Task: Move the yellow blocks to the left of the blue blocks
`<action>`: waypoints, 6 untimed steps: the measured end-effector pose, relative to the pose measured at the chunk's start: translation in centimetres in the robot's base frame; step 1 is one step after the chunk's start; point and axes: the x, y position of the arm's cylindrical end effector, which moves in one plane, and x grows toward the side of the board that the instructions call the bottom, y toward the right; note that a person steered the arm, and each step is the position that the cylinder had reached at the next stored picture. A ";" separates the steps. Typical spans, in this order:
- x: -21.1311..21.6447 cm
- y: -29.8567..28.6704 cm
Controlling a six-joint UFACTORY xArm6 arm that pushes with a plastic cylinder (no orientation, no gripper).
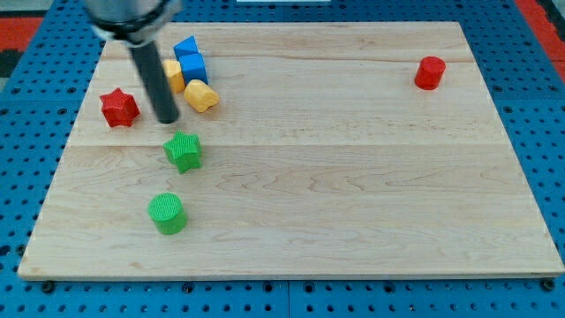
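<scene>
Two blue blocks stand near the view's top left: a blue triangular block [184, 46] and a blue cube [192, 67] just below it. A yellow block [174, 75] sits against the cube's left side, partly hidden by my rod. A second yellow block [201, 95], rounded, lies just below the cube, touching it. My tip [167, 119] rests on the board below the left yellow block and left of the rounded yellow block, a little apart from both.
A red star block [119, 107] lies left of my tip. A green star-like block [183, 151] and a green cylinder [167, 213] lie below it. A red cylinder [430, 72] stands at the top right. The wooden board [353, 177] sits on a blue pegboard.
</scene>
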 end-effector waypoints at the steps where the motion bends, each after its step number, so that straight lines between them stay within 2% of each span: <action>1: -2.7 6.0; 2: -3.9 4.6; 3: -4.4 -3.3; 4: -6.7 -6.6; 6: -12.0 -6.0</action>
